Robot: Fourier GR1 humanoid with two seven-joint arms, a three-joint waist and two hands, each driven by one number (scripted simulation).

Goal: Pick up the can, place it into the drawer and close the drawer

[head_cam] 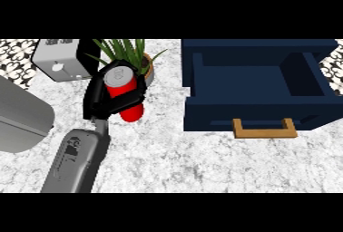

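Note:
The red can (129,110) with a grey top is tilted, its top pointing away from me, left of the drawer. My left hand (100,100) is shut on it, black fingers curled round its upper body, and the red lower end sticks out below the fingers. Whether the can touches the counter I cannot tell. The dark blue drawer (254,115) stands pulled open at the right, its inside (244,79) holding nothing I can see. A tan wooden handle (264,130) sits on its front. My right hand does not show.
A potted plant (130,52) with green leaves stands just behind the held can. A grey-white box appliance (57,59) is at the back left. A big rounded grey shape (20,118), possibly my left forearm, fills the left edge. Marbled counter (201,163) stretches along the front.

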